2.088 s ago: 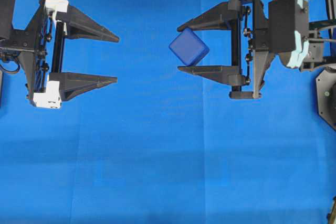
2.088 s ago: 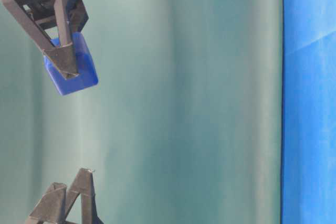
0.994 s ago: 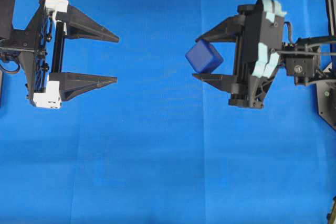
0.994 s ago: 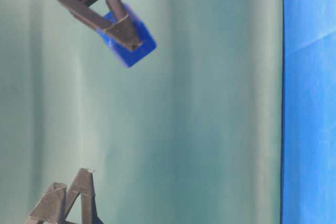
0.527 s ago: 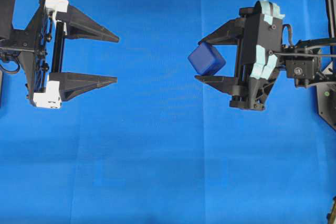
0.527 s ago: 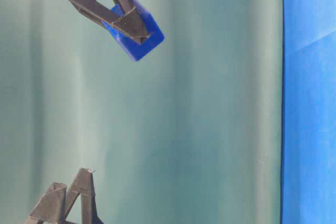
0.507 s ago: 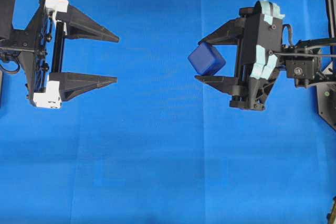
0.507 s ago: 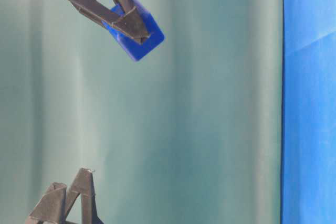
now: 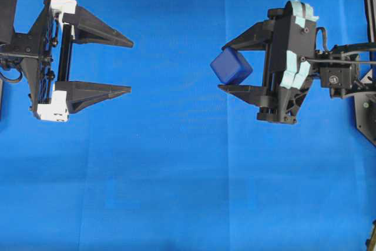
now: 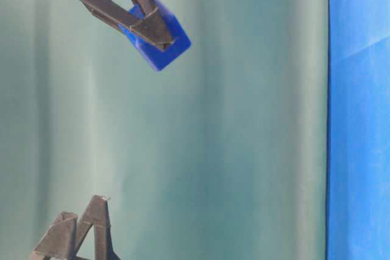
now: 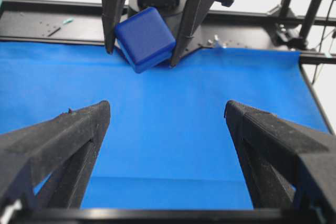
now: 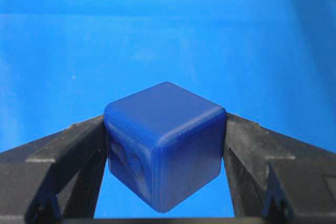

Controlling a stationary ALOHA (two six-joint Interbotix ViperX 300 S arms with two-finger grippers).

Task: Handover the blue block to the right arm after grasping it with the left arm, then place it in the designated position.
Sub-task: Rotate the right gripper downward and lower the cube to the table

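Note:
The blue block (image 9: 231,66) is a dark-blue rounded cube, clamped between the two tapered fingers of my right gripper (image 9: 224,66), which is shut on it and holds it in the air above the blue cloth (image 9: 176,174). The right wrist view shows the blue block (image 12: 164,142) squeezed on both sides by the fingers (image 12: 68,161). In the table-level view the blue block (image 10: 166,48) hangs well off the cloth, tilted. My left gripper (image 9: 131,66), with white frame pieces, stands wide open and empty at the left, facing the blue block (image 11: 145,38) from a distance.
The blue cloth (image 11: 168,140) covers the table under both arms. A black frame rail (image 11: 47,22) runs along the far edge behind the right arm. A black arm base (image 9: 365,107) sits at the right edge.
Over the last second the right gripper tilted slightly downward and drew a little to the right with the block; in the last half second nothing moved. The left gripper stayed still and open.

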